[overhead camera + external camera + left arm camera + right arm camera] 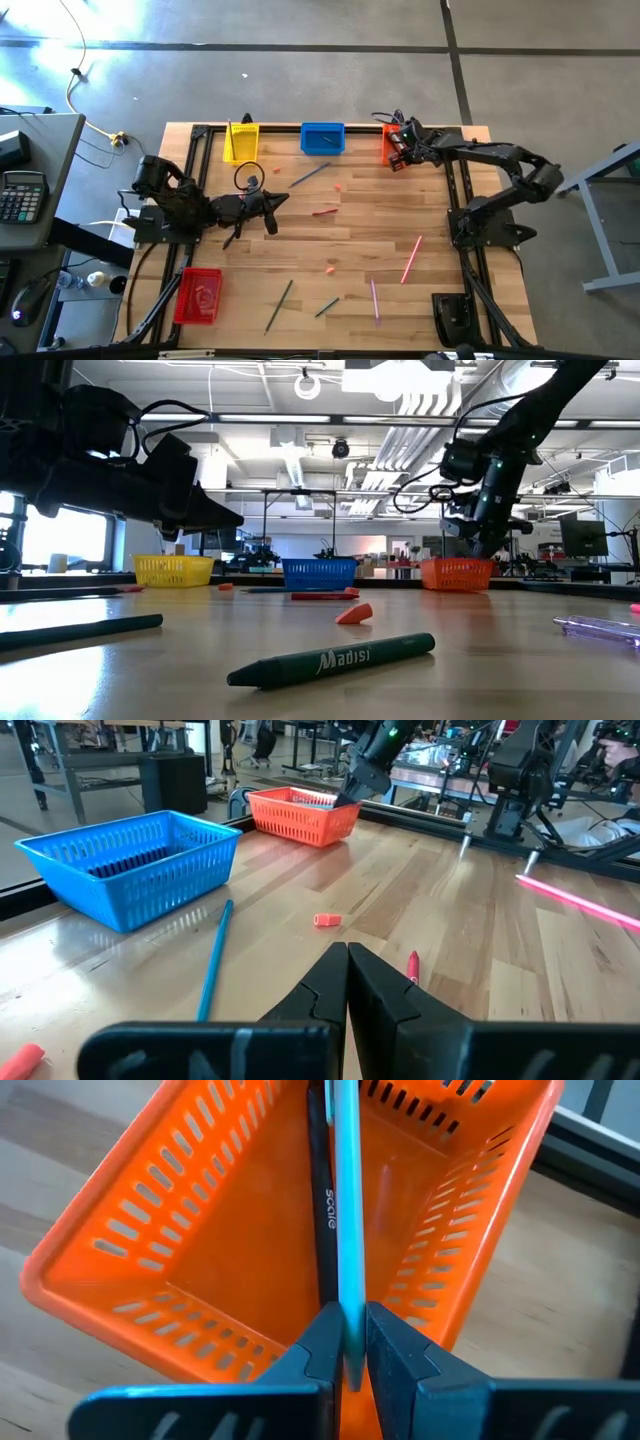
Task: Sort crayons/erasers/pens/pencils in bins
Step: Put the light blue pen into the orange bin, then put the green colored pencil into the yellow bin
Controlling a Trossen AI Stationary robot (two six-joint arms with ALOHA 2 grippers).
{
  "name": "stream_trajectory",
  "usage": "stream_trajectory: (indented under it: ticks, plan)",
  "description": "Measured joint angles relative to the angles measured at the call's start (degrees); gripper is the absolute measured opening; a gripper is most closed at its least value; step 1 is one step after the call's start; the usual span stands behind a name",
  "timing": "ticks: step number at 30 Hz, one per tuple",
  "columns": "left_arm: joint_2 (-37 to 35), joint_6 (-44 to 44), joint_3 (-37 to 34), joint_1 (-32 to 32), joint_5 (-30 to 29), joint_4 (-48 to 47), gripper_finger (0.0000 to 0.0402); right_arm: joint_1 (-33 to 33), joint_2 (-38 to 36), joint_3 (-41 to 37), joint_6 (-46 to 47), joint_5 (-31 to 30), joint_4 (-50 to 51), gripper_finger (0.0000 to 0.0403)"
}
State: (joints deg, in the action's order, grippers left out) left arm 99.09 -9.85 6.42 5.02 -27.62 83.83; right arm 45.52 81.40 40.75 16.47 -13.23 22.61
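My right gripper [346,1342] hangs over the orange bin [200,1230], shut on a long light-blue pen [346,1200]. A black pen [322,1210] lies inside that bin. In the high view the right gripper [397,150] is at the orange bin [386,146] on the far edge. My left gripper [347,982] is shut and empty above the left middle of the table [280,201]. The yellow bin [240,140] and blue bin [322,138] stand on the far edge, and the red bin [198,296] stands near left. My right gripper pinches the light-blue pen between its two fingers near one end [349,1315]. It comes from above, and the pen runs on past the fingertips, down into the orange bin. The pen is lifted off the table. Whether its far end touches the bin I cannot tell.
On the table lie a blue stick [310,176], a red crayon [325,212], three erasers [339,186] [330,268], two pink pens [411,259] [375,298], a dark pencil [279,305] and a short crayon [327,307]. A green crayon [330,660] lies close to the low camera.
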Motion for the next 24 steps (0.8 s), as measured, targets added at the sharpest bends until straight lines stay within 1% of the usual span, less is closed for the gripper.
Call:
stream_trajectory:
  ticks: [4,7,14,17,21,24]
  plan:
    - [0.0,0.0,0.0,0.0,0.0,0.0,0.0000,0.0,0.8,0.0,0.0,0.0,-0.5,0.0022]
    - [0.0,0.0,0.0,0.0,0.0,0.0,0.0000,0.0,0.8,0.0,0.0,0.0,-0.6,0.0031]
    - [0.0,0.0,0.0,0.0,0.0,0.0,0.0000,0.1,0.8,0.0,0.1,-0.2,-0.8,0.0090]
    - [0.0,0.0,0.0,0.0,0.0,0.0,0.0000,0.0,0.6,0.1,0.2,-0.2,-0.5,0.0108]
    - [0.0,0.0,0.0,0.0,0.0,0.0,0.0000,-1.6,-1.0,2.5,-0.1,-0.2,1.8,0.0108]
    - [0.0,0.0,0.0,0.0,0.0,0.0,0.0000,-4.6,-3.5,4.0,-1.5,-0.3,3.7,0.0088]
